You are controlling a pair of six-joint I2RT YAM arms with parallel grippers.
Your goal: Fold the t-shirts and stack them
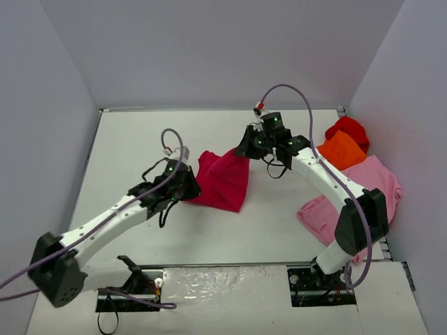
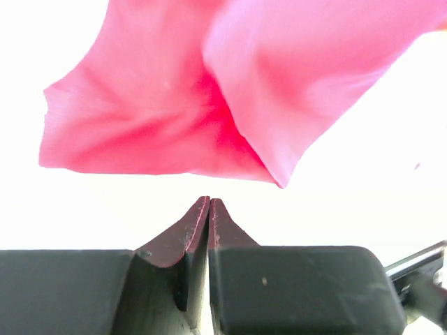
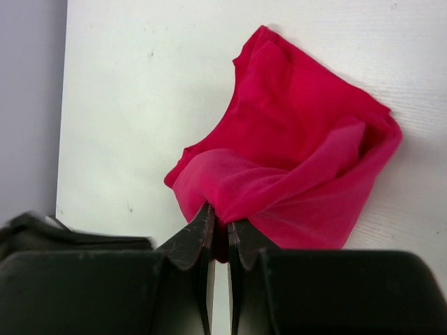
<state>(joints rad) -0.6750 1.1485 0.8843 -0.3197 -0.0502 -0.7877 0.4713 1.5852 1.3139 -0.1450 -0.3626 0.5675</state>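
The raspberry-red t-shirt lies bunched in the middle of the table, its upper right corner lifted. My right gripper is shut on that corner; in the right wrist view a fold of the raspberry-red t-shirt is pinched in the right gripper. My left gripper sits at the shirt's left edge. In the left wrist view the left gripper is shut with nothing between its fingers, and the shirt lies just beyond the tips.
At the right edge of the table lie a pale pink t-shirt, an orange one and a bright red one behind it. Grey walls close in the table on three sides.
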